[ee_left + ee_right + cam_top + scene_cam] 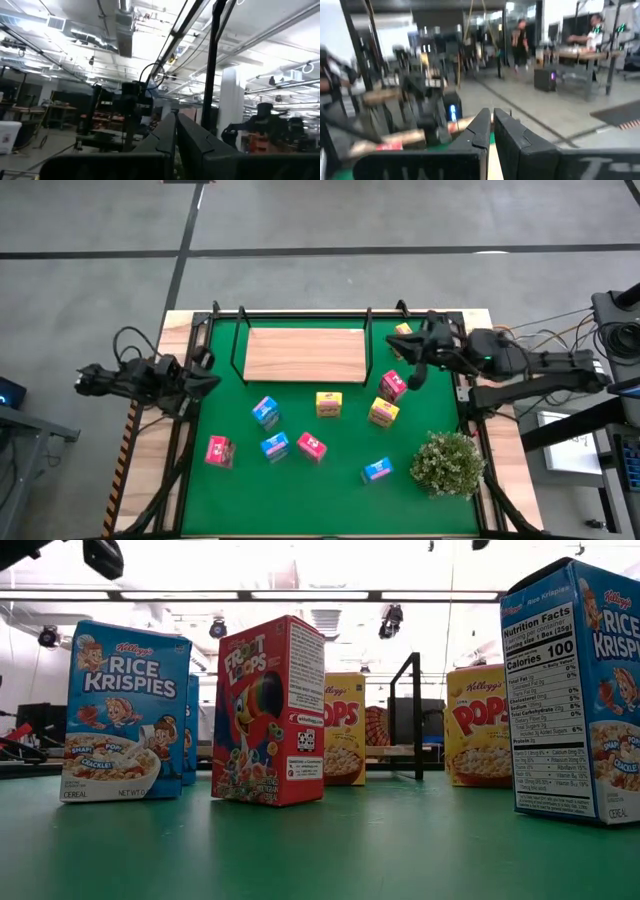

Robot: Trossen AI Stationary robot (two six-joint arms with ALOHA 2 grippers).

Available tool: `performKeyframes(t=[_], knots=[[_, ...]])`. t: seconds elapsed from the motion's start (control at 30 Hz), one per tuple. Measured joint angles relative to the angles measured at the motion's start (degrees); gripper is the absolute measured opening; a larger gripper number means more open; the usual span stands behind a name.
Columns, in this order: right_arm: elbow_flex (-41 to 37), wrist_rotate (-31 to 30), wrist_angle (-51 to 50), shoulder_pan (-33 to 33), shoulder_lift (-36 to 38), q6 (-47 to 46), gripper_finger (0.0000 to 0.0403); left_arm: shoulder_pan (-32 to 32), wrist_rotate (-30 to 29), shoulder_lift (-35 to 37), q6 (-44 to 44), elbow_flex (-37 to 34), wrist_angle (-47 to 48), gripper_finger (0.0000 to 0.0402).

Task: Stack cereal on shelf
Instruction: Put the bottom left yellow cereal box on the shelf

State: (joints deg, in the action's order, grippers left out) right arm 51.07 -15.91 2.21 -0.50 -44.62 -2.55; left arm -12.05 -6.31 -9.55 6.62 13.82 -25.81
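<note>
High view: the large green table mat [330, 480] carries everything, and the flat light-wood shelf board with thin black posts [305, 353] lies at its far edge, bare, its long axis running left to right between the 2 arms. The bushy green plant [447, 463] sits at the near right corner. No cereal is on the shelf yet: the small printed cartons are scattered nearer than the board, among them a blue carton [265, 412], a yellow carton [329, 404] and a pink-red carton [392, 386], with 1 more yellow carton [402, 330] beside the shelf's right end. The right gripper [418, 376] hovers high above the table, by the yellow carton at the shelf's right end, fingers together and empty, so the right arm looks the nearer one for a first pick; the pink-red carton lies toward the shelf-free middle from its fingertips. The left gripper [205, 380] waits at the mat's left edge, fingers also together, holding nothing. Beyond the table lies a workshop with ceiling lights, benches and people standing far off in the right wrist view.
</note>
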Motion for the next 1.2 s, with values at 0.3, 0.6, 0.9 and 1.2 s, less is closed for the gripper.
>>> performKeyframes(t=[0.3, 0.6, 0.9, 1.2], knots=[[11.98, 0.53, -10.93, -0.01, -7.57, 3.74, 0.0013, 0.05, -0.08, -11.55, -2.02, 1.94, -5.05, 0.0], [19.92, 9.52, -19.3, 0.0, -16.38, 8.1, 0.0013, 0.04, -0.09, -12.68, -3.69, 3.41, -0.79, 0.0], [28.54, 9.94, -33.66, -0.01, -25.25, 9.08, 0.0013, 0.04, -0.68, -11.97, -4.59, 3.41, 7.66, 0.0], [31.54, 9.93, -35.75, -0.01, -33.63, 16.33, 0.0013, 0.04, -0.69, -13.82, 0.07, 3.41, 9.42, 0.0]])
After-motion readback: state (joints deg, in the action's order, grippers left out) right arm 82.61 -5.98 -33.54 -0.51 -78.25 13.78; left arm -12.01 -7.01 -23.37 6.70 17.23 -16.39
